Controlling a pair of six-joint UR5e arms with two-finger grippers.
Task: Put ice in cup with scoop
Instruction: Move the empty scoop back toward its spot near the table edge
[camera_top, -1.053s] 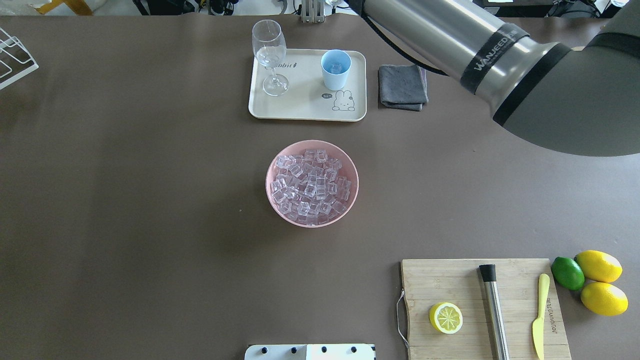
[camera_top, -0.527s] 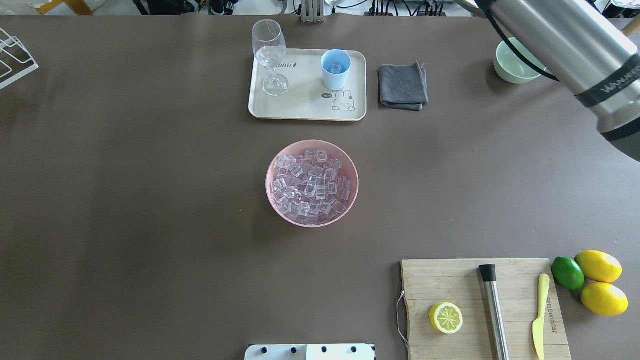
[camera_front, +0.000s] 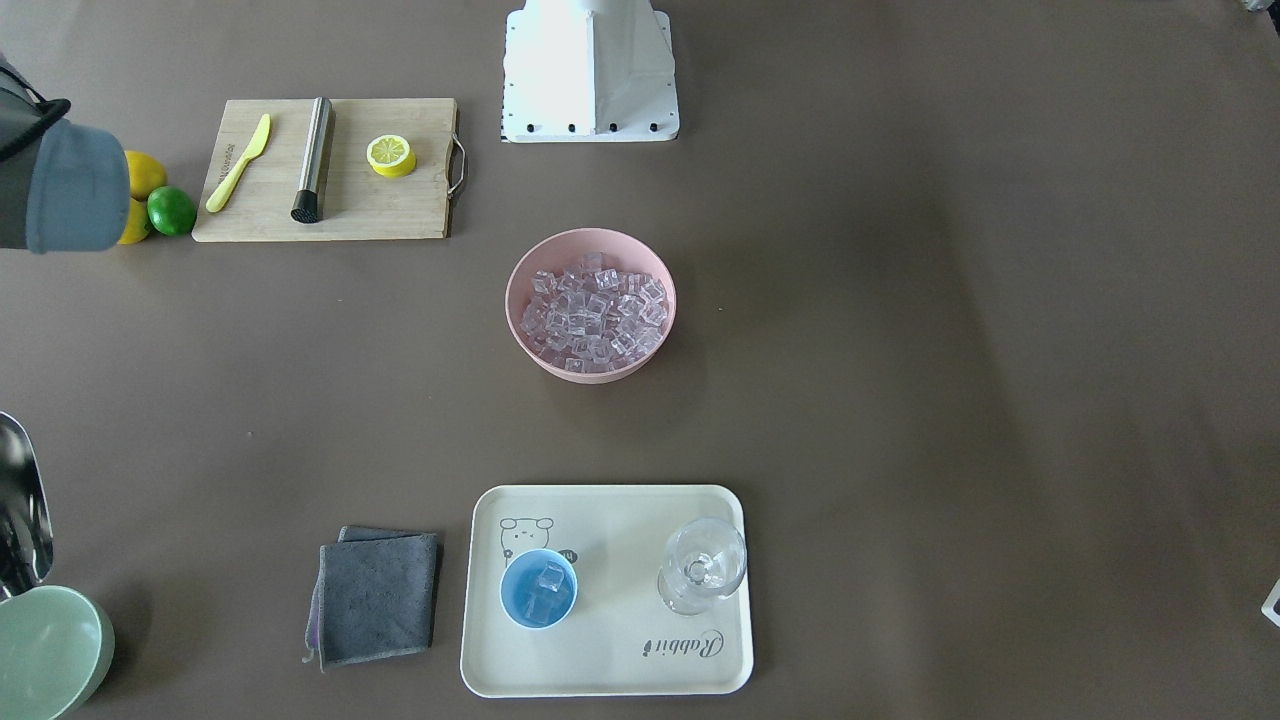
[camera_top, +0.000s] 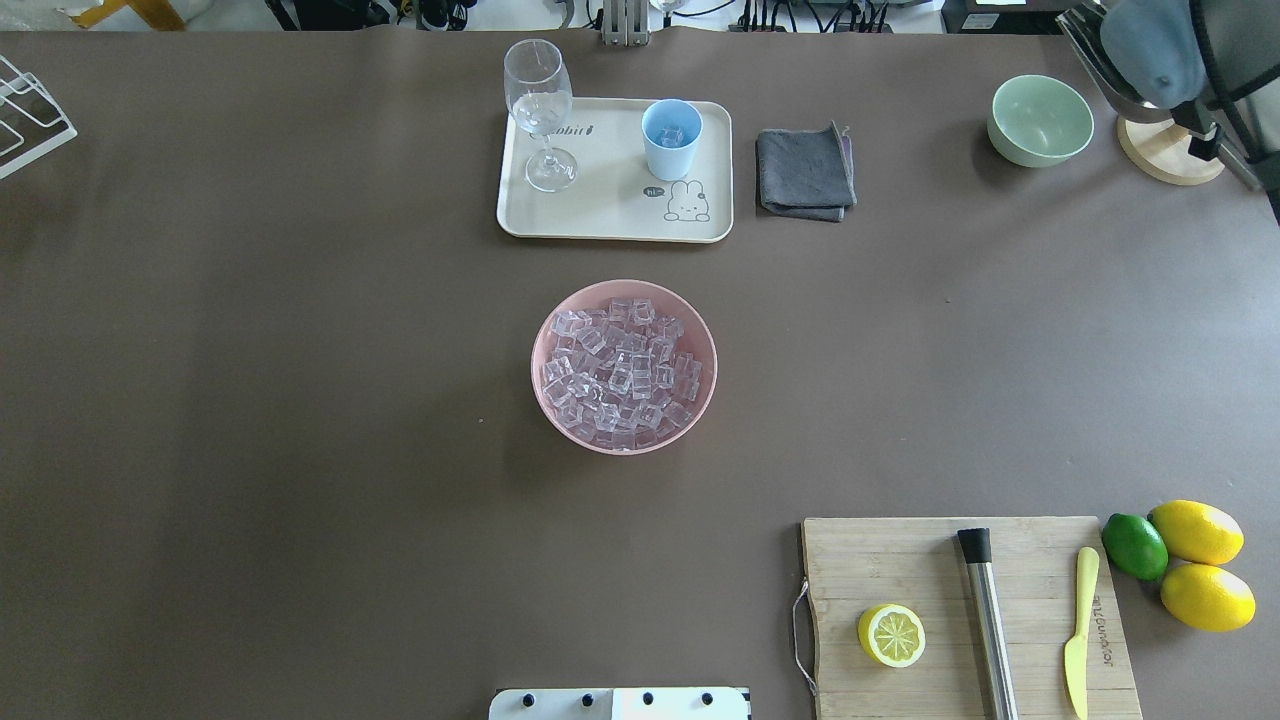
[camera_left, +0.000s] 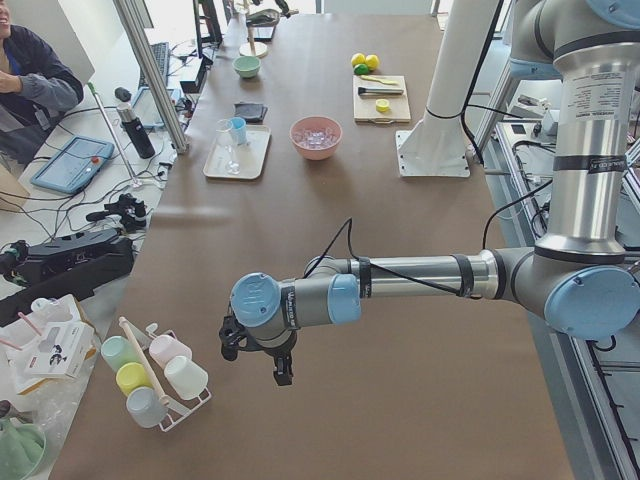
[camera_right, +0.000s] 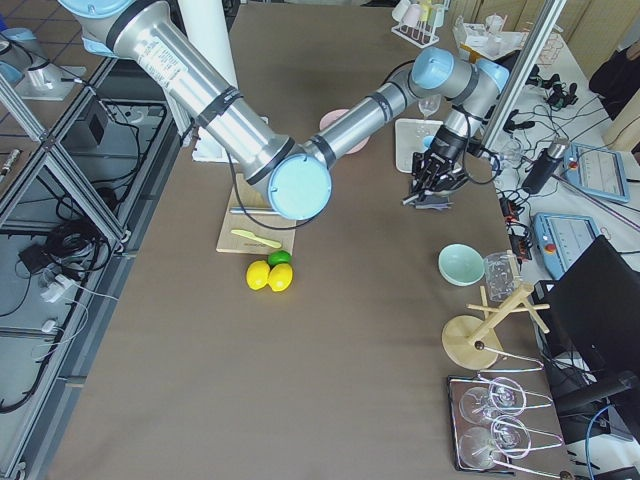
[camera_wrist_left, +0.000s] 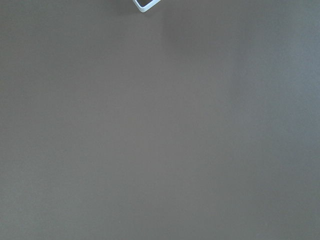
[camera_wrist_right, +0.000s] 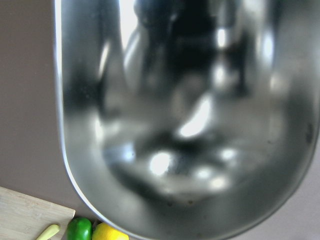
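- Big swing from the right arm. A second ago, on the overhead view, its forearm lay across the far right of the surface, to the right of the grey cloth (camera_top: 805, 172). Half a second ago it was partway off. Now only the wrist and fingers show, in the far right corner.
- That sweep has uncovered the pale-green bowl (camera_top: 1040, 120), which sits in plain sight near the arm's wrist.
- The cup (camera_front: 538, 588) has not budged on the tray (camera_front: 610, 660). It stands beside the stemmed glass (camera_front: 703, 575) with a few cubes in it, same as in both earlier looks.
- The pink bowl (camera_top: 700, 330) mid-surface is heaped with ice (camera_top: 622, 372), and the pile looks unchanged.
- The scoop (camera_wrist_right: 175, 125) fills the right wrist view, and its trough is bare steel with no cube in it.
- My read is that the delivery is done and the empty scoop is being carried away from the cup. It may be heading to be set down by the green bowl, though a return for more ice cannot be ruled out.
- From across the table the scoop peeks in at the edge, just beside the green bowl's rim and well apart from both cup and ice.
- The right fingers (camera_right: 432, 188) show in the side view and the overhead view. The scoop rides with that wrist, so it is presumably held, but I cannot tell whether they are clamped.
- The left fingers (camera_left: 283, 372) hang over bare surface at the far left end, near the white rack (camera_left: 160, 385) of mugs and well apart from everything in play. They are wide apart.
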